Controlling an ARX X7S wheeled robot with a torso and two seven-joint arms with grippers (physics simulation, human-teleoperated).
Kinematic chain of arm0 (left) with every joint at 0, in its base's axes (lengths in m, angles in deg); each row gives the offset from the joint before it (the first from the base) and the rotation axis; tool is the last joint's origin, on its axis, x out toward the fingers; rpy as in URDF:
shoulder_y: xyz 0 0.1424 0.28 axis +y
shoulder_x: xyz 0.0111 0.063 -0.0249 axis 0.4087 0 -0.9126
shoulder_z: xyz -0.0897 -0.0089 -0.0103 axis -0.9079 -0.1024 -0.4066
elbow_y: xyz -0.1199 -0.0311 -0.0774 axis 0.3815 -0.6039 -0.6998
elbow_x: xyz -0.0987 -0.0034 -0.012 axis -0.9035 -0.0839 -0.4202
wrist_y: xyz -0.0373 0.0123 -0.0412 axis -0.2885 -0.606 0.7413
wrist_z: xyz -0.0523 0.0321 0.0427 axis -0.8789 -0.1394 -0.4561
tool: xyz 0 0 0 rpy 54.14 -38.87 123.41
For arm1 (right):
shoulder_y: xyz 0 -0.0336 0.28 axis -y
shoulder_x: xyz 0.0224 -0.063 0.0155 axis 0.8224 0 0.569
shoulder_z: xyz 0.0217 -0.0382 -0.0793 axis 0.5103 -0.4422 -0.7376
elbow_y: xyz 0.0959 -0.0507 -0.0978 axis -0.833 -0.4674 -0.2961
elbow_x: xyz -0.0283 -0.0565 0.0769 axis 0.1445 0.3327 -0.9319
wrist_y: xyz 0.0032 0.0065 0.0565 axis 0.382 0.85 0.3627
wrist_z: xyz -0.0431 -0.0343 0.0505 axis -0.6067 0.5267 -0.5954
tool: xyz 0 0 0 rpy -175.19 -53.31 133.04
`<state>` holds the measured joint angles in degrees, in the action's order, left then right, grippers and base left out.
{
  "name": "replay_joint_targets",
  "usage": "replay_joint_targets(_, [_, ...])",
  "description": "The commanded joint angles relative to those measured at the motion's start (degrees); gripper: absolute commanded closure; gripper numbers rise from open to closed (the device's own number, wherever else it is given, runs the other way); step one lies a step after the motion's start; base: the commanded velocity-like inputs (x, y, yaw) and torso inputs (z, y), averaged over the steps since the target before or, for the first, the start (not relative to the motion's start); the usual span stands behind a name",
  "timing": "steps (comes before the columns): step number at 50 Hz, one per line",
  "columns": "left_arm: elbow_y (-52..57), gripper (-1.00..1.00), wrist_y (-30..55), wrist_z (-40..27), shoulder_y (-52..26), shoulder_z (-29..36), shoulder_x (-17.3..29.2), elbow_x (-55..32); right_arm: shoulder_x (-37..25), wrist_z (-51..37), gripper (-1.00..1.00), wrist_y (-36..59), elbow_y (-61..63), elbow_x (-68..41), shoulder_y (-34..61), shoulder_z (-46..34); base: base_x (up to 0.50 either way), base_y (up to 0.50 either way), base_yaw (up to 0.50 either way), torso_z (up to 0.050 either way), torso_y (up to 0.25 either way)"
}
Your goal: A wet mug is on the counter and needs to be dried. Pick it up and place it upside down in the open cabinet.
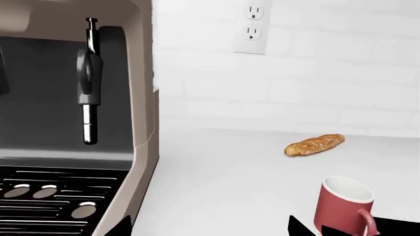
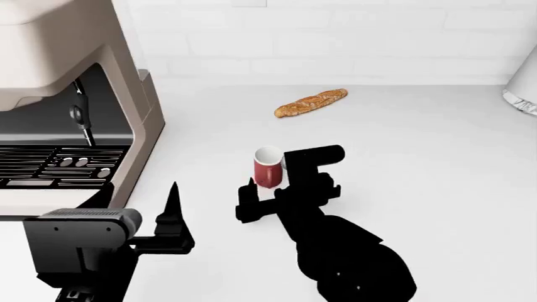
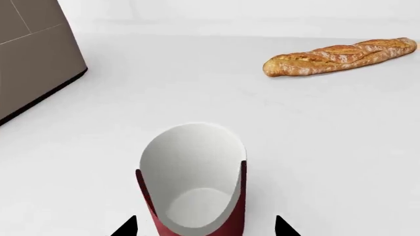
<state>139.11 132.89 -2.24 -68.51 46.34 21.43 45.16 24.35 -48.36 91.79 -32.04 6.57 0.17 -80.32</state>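
Observation:
The dark-red mug [image 2: 268,167] with its white inside stands upright on the white counter [image 2: 419,163], to the right of the coffee machine. My right gripper [image 2: 266,189] is open and low at the mug. In the right wrist view the mug [image 3: 194,182] sits between the two fingertips of my right gripper [image 3: 204,228], with a small gap on each side. My left gripper [image 2: 172,214] is open and empty, to the left of the mug. In the left wrist view my left gripper [image 1: 210,228] frames bare counter, and the mug [image 1: 341,206] shows off to one side.
A large beige coffee machine [image 2: 67,94] with a metal drip grille stands at the left. A golden-brown baguette [image 2: 310,102] lies farther back near the white tiled wall. A wall outlet [image 1: 252,24] is above the counter. A pale grey object [image 2: 524,94] sits at the far right edge.

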Motion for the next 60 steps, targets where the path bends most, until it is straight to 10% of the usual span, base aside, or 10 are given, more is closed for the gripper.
replay_joint_targets(1, [-0.2, -1.00, -0.8, 0.0, 0.5, -0.6, 0.3, -0.6, -0.1, -1.0, -1.00, -1.9, -2.2, -2.0, 0.4, -2.0, 0.00, 0.00, 0.00, 0.000, 0.000])
replay_joint_targets(24, [-0.6, -1.00, -1.5, -0.5, 0.7, -1.0, 0.9, -1.8, -0.2, -1.9, -1.00, -6.2, -9.9, -3.7, 3.4, -4.8, 0.00, 0.00, 0.00, 0.000, 0.000])
replay_joint_targets(25, [-0.6, -1.00, -1.4, -0.6, 0.7, -1.0, 1.0, -1.8, -0.2, -1.9, 1.00, -6.3, -10.0, -3.9, 3.5, -4.9, 0.00, 0.00, 0.00, 0.000, 0.000])
replay_joint_targets(60, [1.7, -1.00, 4.5, -3.8, -3.7, -3.7, 4.5, -10.8, -14.3, -8.9, 1.00, 10.3, 20.8, -9.1, 7.3, -9.2, 0.00, 0.00, 0.00, 0.000, 0.000])
